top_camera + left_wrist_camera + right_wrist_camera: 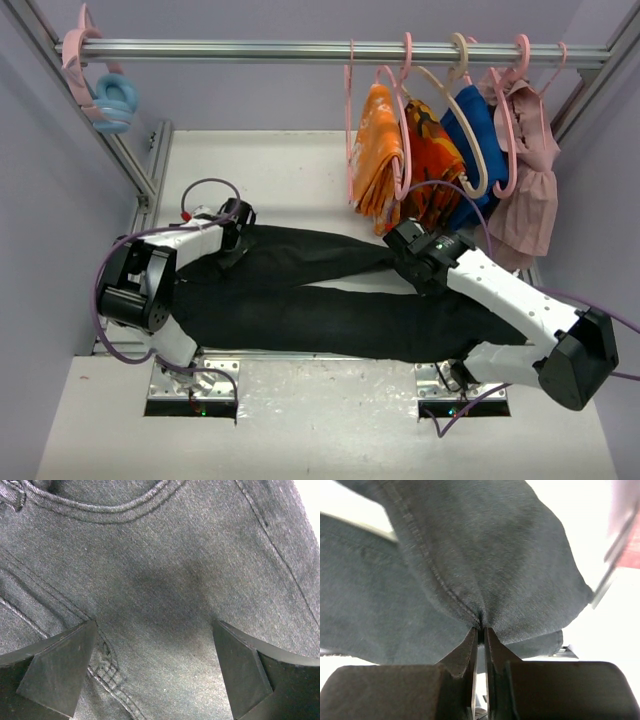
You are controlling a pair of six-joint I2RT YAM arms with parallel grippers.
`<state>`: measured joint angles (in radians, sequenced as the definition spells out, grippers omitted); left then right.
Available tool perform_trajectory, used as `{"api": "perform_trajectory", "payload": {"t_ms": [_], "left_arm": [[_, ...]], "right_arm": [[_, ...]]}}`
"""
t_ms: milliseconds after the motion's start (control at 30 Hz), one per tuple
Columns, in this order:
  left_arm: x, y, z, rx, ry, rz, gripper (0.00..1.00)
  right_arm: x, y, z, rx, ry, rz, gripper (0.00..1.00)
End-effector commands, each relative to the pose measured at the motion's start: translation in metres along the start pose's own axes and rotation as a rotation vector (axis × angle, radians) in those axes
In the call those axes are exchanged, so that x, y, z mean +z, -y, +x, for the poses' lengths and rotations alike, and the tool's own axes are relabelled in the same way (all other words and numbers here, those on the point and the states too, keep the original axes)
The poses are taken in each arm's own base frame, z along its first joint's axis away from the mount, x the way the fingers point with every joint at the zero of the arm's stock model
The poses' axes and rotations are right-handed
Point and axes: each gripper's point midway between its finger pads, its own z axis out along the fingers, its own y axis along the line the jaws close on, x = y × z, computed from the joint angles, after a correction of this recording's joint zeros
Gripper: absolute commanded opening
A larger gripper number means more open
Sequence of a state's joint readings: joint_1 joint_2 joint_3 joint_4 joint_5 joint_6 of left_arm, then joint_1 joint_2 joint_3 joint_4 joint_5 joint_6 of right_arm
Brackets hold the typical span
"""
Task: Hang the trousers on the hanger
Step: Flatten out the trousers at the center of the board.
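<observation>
The trousers (300, 310) lie spread flat across the desk (300, 170), with the waist toward the left arm and the legs running out to the right. Nothing of them is on a hanger yet.

The right gripper (410, 250) is closed on the trousers. Its wrist view shows the fingers (470, 650) pressed together with a fold of hem pinched between them, and the cloth (495, 555) draping up and away from the pinch.

The left gripper (235, 222) sits at the waist end. Its fingers (55, 665) are spread wide and hold nothing, hovering close over the fabric (165, 555) near a pocket seam. Whether the tips touch the cloth cannot be told.

The hanger (350, 130), thin and pale pink, hangs on the rail (250, 48) at the back, at the left of a group of hung clothes and well apart from the trousers. It looks untouched.

By this showing the task is in its early part. One leg end is gripped, while the waist is not yet taken. Lifting or folding the trousers, bringing them to the hanger and draping them over its bar all remain.
</observation>
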<state>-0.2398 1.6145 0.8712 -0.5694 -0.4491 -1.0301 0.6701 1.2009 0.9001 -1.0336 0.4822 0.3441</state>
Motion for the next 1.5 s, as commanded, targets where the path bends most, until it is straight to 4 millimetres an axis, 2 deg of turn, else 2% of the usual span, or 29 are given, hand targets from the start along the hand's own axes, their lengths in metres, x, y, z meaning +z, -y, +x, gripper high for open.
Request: {"api": "perform_trajectory", "payload": {"t_ms": [0, 100, 133, 167, 200, 267, 333, 400, 433, 533, 567, 600, 700, 733, 800, 833, 867, 933, 1000, 1067, 1133, 1233, 1300, 1367, 1433, 1467], "left_arm": [[-0.003, 0.002, -0.024, -0.068, 0.023, 0.011, 1.00], [-0.008, -0.003, -0.038, -0.090, 0.036, 0.020, 1.00], [-0.013, -0.004, -0.047, -0.104, 0.047, 0.027, 1.00], [-0.021, -0.005, -0.058, -0.123, 0.063, 0.037, 1.00], [-0.027, -0.005, -0.065, -0.133, 0.075, 0.047, 1.00], [-0.038, -0.002, -0.073, -0.146, 0.093, 0.071, 1.00], [-0.048, 0.009, -0.084, -0.154, 0.109, 0.123, 1.00], [-0.049, 0.015, -0.089, -0.152, 0.108, 0.114, 1.00], [-0.052, 0.022, -0.096, -0.160, 0.112, 0.115, 1.00], [-0.047, 0.033, -0.109, -0.185, 0.102, 0.036, 1.00], [-0.039, 0.025, -0.103, -0.176, 0.088, -0.025, 1.00], [-0.040, 0.033, -0.116, -0.193, 0.107, -0.056, 1.00], [-0.027, 0.040, -0.128, -0.194, 0.117, -0.153, 1.00], [-0.017, 0.041, -0.128, -0.188, 0.114, -0.194, 1.00], [-0.014, 0.042, -0.134, -0.202, 0.123, -0.223, 1.00], [-0.002, 0.039, -0.130, -0.193, 0.106, -0.274, 1.00], [0.001, 0.043, -0.133, -0.203, 0.108, -0.276, 0.99], [0.016, 0.040, -0.128, -0.192, 0.091, -0.315, 0.96], [0.028, 0.038, -0.122, -0.183, 0.073, -0.347, 0.89], [0.036, 0.036, -0.119, -0.181, 0.068, -0.363, 0.76], [0.045, 0.034, -0.116, -0.180, 0.062, -0.382, 0.71], [0.054, 0.036, -0.122, -0.188, 0.058, -0.388, 0.61], [0.059, 0.038, -0.130, -0.182, 0.062, -0.394, 0.51], [0.060, 0.037, -0.139, -0.175, 0.069, -0.414, 0.31], [0.055, 0.039, -0.153, -0.162, 0.084, -0.410, 0.04], [0.054, 0.038, -0.157, -0.158, 0.082, -0.408, 0.00]], "right_arm": [[-0.003, -0.010, -0.003, -0.052, -0.007, -0.070, 0.11], [-0.004, -0.015, -0.005, -0.076, 0.005, -0.102, 0.21], [-0.006, -0.010, -0.009, -0.058, 0.013, -0.070, 0.40], [-0.010, 0.000, -0.015, -0.025, 0.024, -0.016, 0.69], [-0.014, 0.006, -0.020, 0.000, 0.043, 0.008, 0.80], [-0.024, 0.009, -0.032, 0.043, 0.100, 0.003, 0.83], [-0.043, -0.004, -0.059, 0.108, 0.258, -0.123, 0.85], [-0.055, -0.018, -0.078, 0.161, 0.389, -0.234, 0.88], [-0.068, -0.027, -0.092, 0.195, 0.485, -0.314, 0.88], [-0.072, -0.040, -0.099, 0.242, 0.571, -0.400, 0.89], [-0.073, -0.040, -0.099, 0.252, 0.591, -0.408, 0.89], [-0.074, -0.040, -0.098, 0.257, 0.606, -0.417, 0.88], [-0.076, -0.041, -0.092, 0.257, 0.616, -0.435, 0.88], [-0.078, -0.041, -0.089, 0.259, 0.619, -0.441, 0.88], [-0.079, -0.039, -0.086, 0.265, 0.624, -0.440, 0.88], [-0.082, -0.036, -0.083, 0.277, 0.642, -0.439, 0.88], [-0.082, -0.034, -0.081, 0.286, 0.652, -0.436, 0.89], [-0.081, -0.027, -0.076, 0.297, 0.667, -0.401, 0.90], [-0.078, -0.020, -0.072, 0.297, 0.670, -0.363, 0.91], [-0.076, -0.016, -0.069, 0.293, 0.666, -0.341, 0.91], [-0.075, -0.016, -0.067, 0.283, 0.663, -0.338, 0.91], [-0.073, -0.018, -0.066, 0.274, 0.654, -0.346, 0.91], [-0.073, -0.020, -0.066, 0.270, 0.653, -0.352, 0.91], [-0.073, -0.022, -0.067, 0.269, 0.652, -0.364, 0.91], [-0.071, -0.025, -0.066, 0.275, 0.645, -0.373, 0.92], [-0.070, -0.026, -0.066, 0.283, 0.639, -0.378, 0.94]]}}
